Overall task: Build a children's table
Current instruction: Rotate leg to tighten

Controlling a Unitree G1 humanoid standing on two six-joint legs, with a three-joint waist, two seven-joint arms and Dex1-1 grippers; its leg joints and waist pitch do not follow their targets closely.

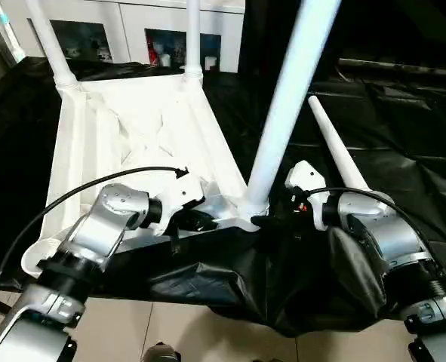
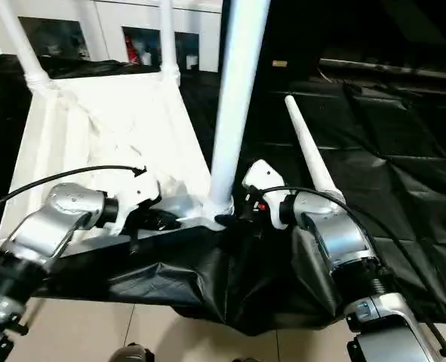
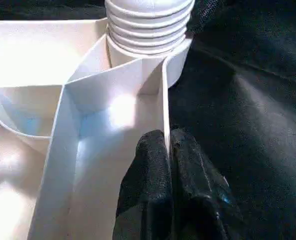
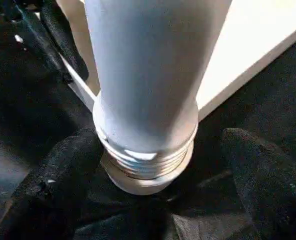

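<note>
The white table top (image 1: pixel 132 128) lies upside down on a black sheet, ribs facing up. Two white legs (image 1: pixel 49 38) (image 1: pixel 192 38) stand in its far corners. A third leg (image 1: pixel 290 98) rises, leaning a little, from the near right corner socket, and its threaded base (image 4: pixel 148 160) shows above the socket. Another leg (image 1: pixel 336 151) lies loose on the sheet to the right. My left gripper (image 3: pixel 169 145) is shut on the top's thin rim wall beside that socket. My right gripper (image 4: pixel 153 167) is open, one finger (image 4: pixel 62 180) on each side of the leg's base.
The black sheet (image 1: pixel 404 128) covers the work surface and hangs over its near edge onto the tiled floor (image 1: pixel 132 324). A white cabinet with glass doors (image 1: pixel 132 30) stands behind the table top. A black cable (image 1: pixel 94 181) arcs over my left forearm.
</note>
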